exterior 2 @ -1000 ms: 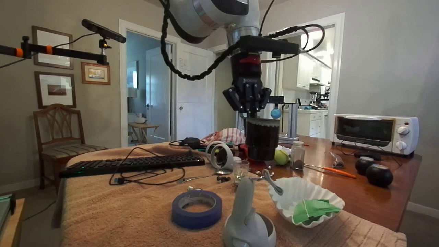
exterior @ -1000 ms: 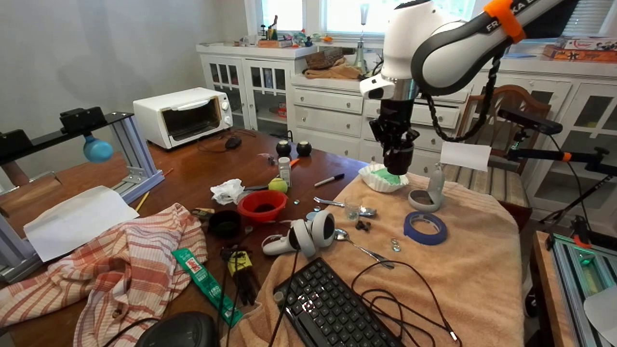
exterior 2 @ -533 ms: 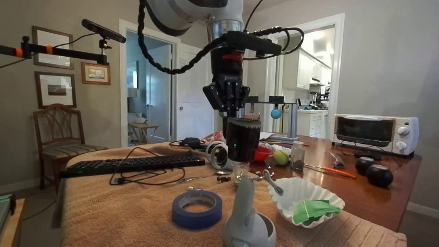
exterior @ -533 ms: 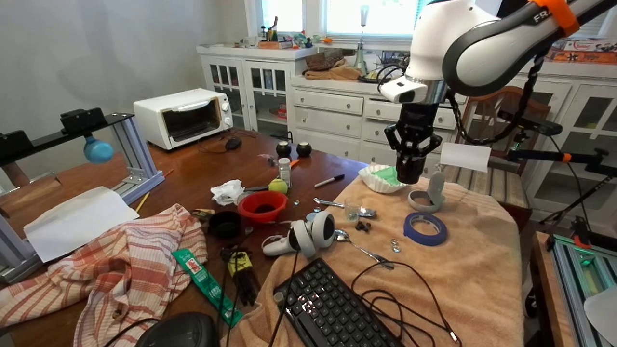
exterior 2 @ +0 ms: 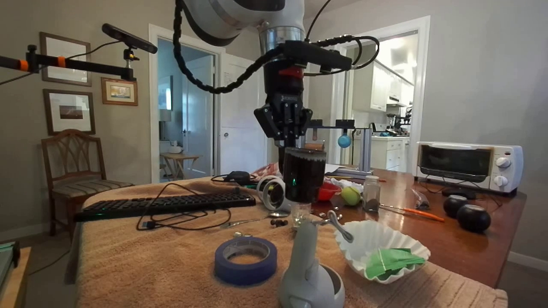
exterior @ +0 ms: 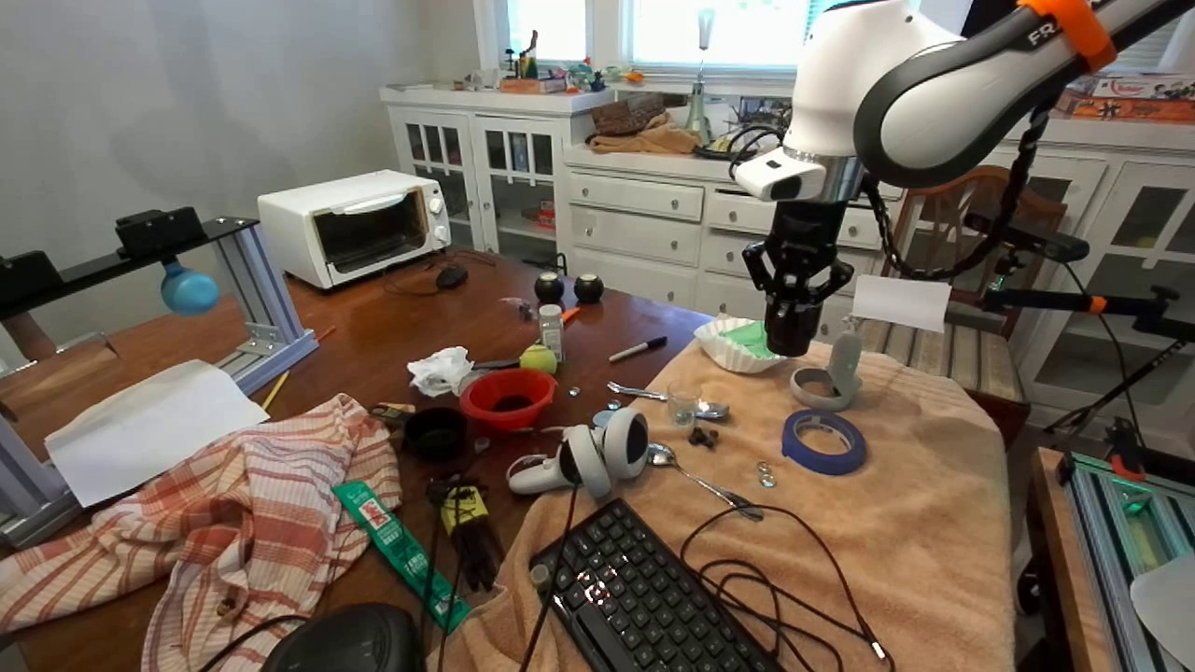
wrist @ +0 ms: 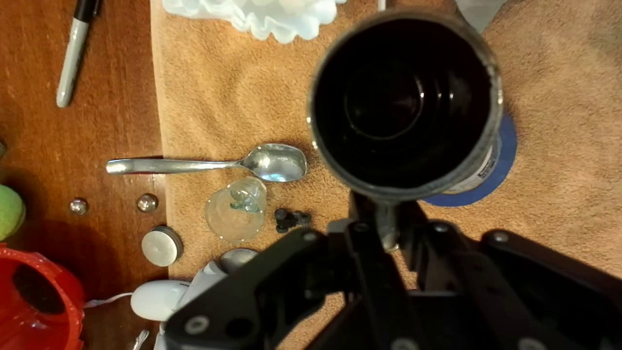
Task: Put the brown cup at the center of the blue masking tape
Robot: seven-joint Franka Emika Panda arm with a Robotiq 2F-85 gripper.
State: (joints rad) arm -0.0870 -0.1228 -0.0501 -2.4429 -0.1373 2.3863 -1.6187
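Arm (exterior: 934, 117) bends over the towel (exterior: 915, 532), its down-pointed tool (wrist: 387, 214) pinching the brown cup (exterior 2: 305, 175) by its handle (wrist: 387, 227).

Blue masking tape (wrist: 492, 181): partly hidden behind brown cup (wrist: 403, 102), wrist view
Red bowl (wrist: 69, 299): cut by left edge there
Tennis ball (wrist: 8, 212): likewise

white arm (exterior: 831, 84) with dark grey edging, orange band (exterior: 1075, 33), chain-like black cable (exterior 2: 220, 90), silver collar (exterior 2: 280, 37), black gripper (wrist: 387, 218) with round screws (wrist: 197, 324)

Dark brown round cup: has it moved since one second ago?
Yes: in an exterior view the cup has shifted leftward, away from the boxy white toaster oven.
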